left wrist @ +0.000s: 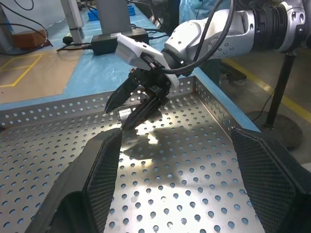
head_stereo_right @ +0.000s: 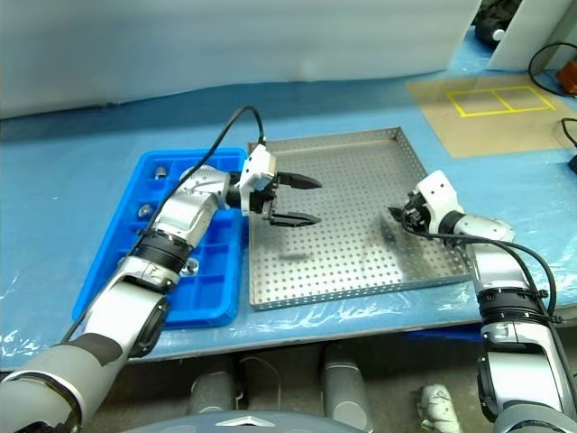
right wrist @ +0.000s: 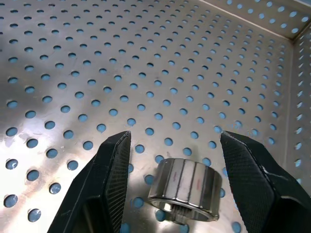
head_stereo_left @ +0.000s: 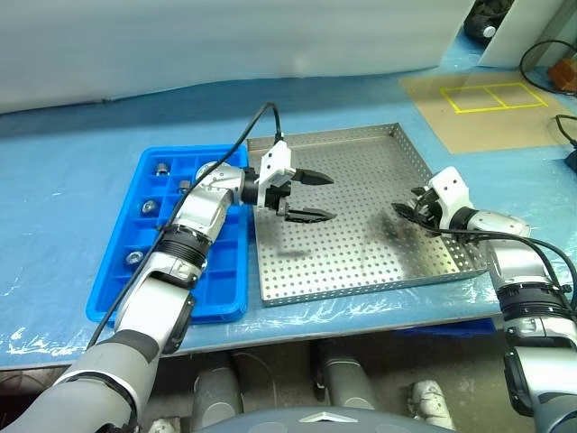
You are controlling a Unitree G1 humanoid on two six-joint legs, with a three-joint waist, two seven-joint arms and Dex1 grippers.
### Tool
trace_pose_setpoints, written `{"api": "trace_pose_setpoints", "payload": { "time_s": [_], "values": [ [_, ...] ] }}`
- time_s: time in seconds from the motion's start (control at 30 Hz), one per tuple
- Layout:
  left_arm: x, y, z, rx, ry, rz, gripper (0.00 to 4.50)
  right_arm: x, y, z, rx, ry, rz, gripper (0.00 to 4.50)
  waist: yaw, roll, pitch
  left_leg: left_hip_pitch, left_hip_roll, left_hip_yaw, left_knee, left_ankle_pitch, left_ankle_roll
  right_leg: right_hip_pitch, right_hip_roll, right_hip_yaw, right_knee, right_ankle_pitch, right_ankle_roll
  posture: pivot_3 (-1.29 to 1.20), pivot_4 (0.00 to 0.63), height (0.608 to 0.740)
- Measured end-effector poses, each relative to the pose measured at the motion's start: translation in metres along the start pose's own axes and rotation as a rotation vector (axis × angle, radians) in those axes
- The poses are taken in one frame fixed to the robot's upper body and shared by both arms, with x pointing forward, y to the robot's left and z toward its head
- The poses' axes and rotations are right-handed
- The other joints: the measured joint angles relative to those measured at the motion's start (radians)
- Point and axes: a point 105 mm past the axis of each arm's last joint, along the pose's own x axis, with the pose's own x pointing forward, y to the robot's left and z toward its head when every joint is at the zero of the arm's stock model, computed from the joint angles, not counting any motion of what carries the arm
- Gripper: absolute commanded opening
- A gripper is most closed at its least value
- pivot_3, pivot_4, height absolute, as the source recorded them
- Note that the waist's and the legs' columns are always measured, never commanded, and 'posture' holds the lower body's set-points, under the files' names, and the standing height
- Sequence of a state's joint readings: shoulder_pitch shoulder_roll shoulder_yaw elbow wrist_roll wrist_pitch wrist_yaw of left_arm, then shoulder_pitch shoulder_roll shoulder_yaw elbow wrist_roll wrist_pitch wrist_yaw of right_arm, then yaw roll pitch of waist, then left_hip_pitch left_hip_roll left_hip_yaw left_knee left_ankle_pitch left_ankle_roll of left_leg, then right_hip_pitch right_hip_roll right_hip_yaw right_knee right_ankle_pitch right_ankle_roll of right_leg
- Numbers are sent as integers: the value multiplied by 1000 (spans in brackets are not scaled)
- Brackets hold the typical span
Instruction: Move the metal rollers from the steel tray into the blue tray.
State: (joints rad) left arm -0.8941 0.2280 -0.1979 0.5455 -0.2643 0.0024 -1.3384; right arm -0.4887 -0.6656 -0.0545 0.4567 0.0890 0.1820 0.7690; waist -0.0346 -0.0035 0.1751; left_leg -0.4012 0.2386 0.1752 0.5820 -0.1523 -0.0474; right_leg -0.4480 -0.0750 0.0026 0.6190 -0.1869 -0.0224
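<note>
While several metal rollers [head_stereo_left: 162, 169] already sit in compartments along the left side of the blue tray [head_stereo_left: 225, 298], at centre left of the head view, at least one roller [right wrist: 184, 189] remains on the steel tray [head_stereo_left: 361, 271], near its right rim. The right gripper [head_stereo_left: 410, 209] hangs over that roller with its jaws spread wide on either side and not touching it. The left gripper [head_stereo_left: 306, 197] hovers over the steel tray's left part, jaws wide apart and empty. Judged from this, the task is well advanced: the remaining roller must still be grasped and carried to the blue tray.
</note>
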Motion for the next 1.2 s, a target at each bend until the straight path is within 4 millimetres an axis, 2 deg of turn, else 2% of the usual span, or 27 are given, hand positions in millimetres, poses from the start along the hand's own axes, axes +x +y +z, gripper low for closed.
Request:
{"api": "trace_pose_setpoints", "payload": {
  "time_s": [0.3,0.43,0.63,0.73,0.93,1.03,1.2],
  "values": [
    [-3,1,-1,-1,9,12,3746,2,5,-7,13,22,23,2985,5,0,0,0,0,0,0,0,0,0,0,0,0,0,0,-367,150,740],
    [-6,1,-3,-4,16,20,3746,2,4,-17,34,49,19,2115,6,0,0,0,0,0,0,0,0,0,0,0,-1,0,0,-364,150,740],
    [-7,0,-1,7,19,21,3746,1,3,-18,34,53,18,2115,9,0,0,0,0,0,-1,0,0,0,0,0,-1,0,0,-358,150,740],
    [-9,-2,-4,-4,23,25,3746,-1,4,-19,33,53,17,1710,13,0,0,0,0,0,-1,0,0,0,0,0,-1,0,0,-355,150,740],
    [-15,0,-4,-9,36,36,3746,0,7,-16,24,43,26,1710,16,0,0,0,0,0,-1,0,0,0,0,0,-2,0,0,-330,150,740],
    [-22,-3,3,1,40,24,3746,9,16,0,7,9,64,1710,14,0,0,0,1,1,-2,0,-1,-1,0,0,-2,0,0,-298,150,740],
    [-48,-11,6,15,91,35,3746,25,31,64,-75,-148,148,1710,18,1,1,-1,3,1,-6,1,-3,-5,1,0,-1,0,0,-233,150,740]
  ]
}}
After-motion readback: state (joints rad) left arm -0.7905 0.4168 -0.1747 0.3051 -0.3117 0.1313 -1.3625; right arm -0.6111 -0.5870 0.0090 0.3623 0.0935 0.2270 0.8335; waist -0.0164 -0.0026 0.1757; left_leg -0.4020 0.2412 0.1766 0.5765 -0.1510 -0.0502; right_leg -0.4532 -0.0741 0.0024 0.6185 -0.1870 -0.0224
